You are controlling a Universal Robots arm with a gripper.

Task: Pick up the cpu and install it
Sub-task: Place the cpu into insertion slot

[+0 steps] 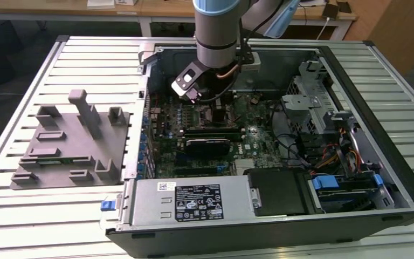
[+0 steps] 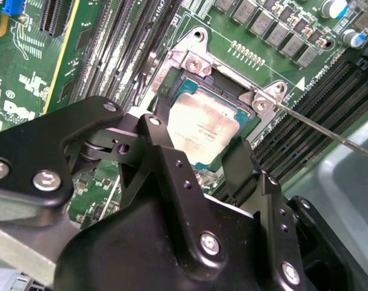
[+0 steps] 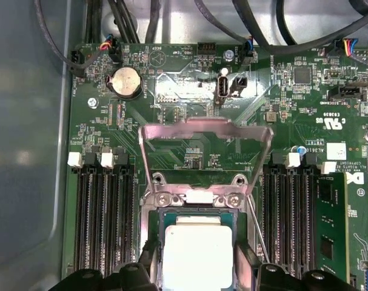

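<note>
Single arm (image 1: 219, 32) hung vertical at the scene's far middle, wrist pointed straight down; pincer (image 1: 208, 103) sat low beneath it.

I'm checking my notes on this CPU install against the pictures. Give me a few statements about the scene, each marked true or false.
1. The cpu lies in the socket on the motherboard. True.
2. The socket's metal load plate is closed over the cpu. False: the load plate stands flipped open, and the chip's silvery top is uncovered.
3. The tool hangs over the grey fixture blocks outside the computer. False: the tool is down inside the computer case, right at the cpu.
4. A round coin battery sits on the motherboard, beyond the open load plate. True.
</note>
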